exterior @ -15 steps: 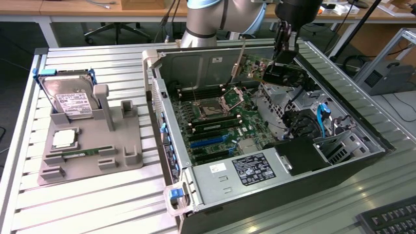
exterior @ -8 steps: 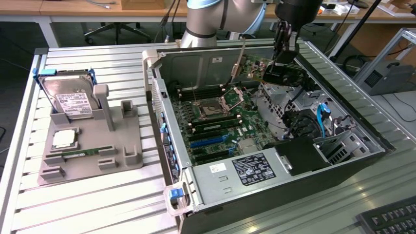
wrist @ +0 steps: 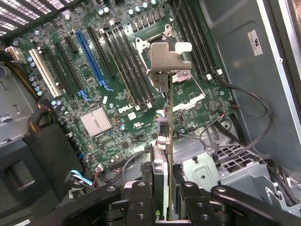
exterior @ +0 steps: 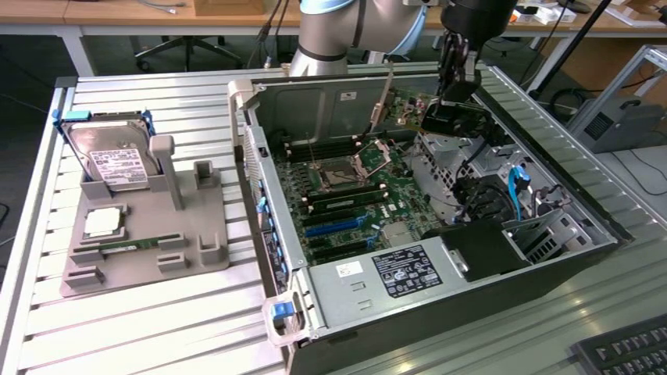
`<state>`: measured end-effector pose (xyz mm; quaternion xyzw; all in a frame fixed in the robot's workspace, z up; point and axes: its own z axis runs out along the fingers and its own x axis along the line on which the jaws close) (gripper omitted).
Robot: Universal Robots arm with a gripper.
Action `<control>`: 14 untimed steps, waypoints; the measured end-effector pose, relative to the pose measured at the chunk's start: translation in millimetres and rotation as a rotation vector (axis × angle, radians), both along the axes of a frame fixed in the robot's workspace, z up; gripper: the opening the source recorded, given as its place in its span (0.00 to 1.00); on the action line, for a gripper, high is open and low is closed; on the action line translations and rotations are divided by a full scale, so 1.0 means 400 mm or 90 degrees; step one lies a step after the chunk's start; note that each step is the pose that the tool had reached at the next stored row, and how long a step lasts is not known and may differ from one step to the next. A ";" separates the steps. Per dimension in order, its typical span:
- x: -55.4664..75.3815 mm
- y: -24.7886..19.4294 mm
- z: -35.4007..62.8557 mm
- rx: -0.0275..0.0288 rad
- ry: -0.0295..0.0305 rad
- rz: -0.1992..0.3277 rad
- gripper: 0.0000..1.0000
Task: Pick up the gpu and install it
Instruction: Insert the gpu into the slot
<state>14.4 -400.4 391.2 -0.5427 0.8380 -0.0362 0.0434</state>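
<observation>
My gripper hangs over the far end of the open computer case, shut on the gpu. The gpu is a thin card with a green board, a dark body and a metal bracket. It is held above the motherboard, apart from it. In the wrist view the gpu shows edge-on between the two fingers, and its bracket points away over the board. The blue expansion slot lies off to one side, with nothing in it.
On the exterior view's left, a grey fixture tray holds a hard drive, a CPU and a RAM stick. The power supply, a black shroud and blue cables fill the case's near end. A keyboard lies at the lower right.
</observation>
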 end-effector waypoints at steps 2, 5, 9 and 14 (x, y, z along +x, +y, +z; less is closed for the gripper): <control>0.000 0.000 0.000 0.0000 0.0000 0.003 0.27; 0.000 0.000 0.000 0.0000 0.0000 0.009 0.27; 0.000 0.000 0.000 0.0000 0.0000 0.018 0.27; 0.000 0.000 0.000 0.0000 0.0000 0.029 0.27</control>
